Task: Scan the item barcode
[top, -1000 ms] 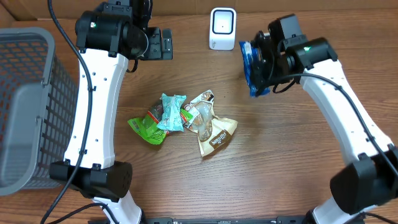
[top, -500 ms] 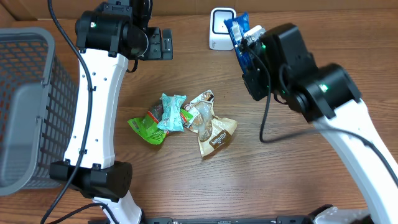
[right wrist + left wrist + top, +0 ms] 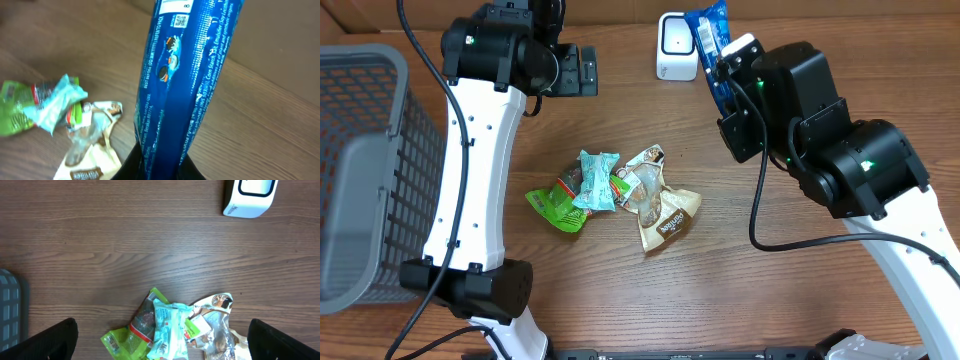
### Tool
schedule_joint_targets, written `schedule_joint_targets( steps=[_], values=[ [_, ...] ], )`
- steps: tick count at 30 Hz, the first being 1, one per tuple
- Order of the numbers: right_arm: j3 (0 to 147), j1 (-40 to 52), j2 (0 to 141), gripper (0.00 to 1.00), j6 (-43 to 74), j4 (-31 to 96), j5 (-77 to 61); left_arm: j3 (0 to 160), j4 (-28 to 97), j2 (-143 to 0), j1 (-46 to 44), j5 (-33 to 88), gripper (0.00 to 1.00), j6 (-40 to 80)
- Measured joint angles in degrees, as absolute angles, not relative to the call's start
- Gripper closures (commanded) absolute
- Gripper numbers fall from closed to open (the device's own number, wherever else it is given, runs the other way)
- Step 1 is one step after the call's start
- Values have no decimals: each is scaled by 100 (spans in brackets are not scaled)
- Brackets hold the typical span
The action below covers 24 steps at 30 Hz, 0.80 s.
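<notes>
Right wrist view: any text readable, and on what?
"Corn Starch": white print running lengthwise on the blue packet.
"BEST BEFORE": smaller print on the same packet; the rest of that line is too small to read.
QR code near the packet's top: a sign only, no words.
Brown pouch: label blurred, unreadable.
Green wrapper and teal wrapper: blurred, unreadable.

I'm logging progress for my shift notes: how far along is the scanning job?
Done: the blue packet is off the table, right jaws shut on it. In hand: it is held up beside the white scanner. Left: whether it has scanned can't be told; other packets lie heaped on the table.
</notes>
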State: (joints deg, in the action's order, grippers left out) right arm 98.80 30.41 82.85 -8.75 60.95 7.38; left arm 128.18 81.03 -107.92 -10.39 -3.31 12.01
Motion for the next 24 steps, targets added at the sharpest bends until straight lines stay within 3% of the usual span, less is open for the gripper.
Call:
schedule_joint_targets(
  steps=[11, 24],
  values=[
    [9909, 3046, 9360, 96, -3, 5795, 1754, 12820, 8106, -10792, -1039, -331, 0, 1203],
    [9719, 3041, 10829, 96, 574, 6390, 2349, 12820, 8103, -10792, -1039, -331, 0, 1201]
  ],
)
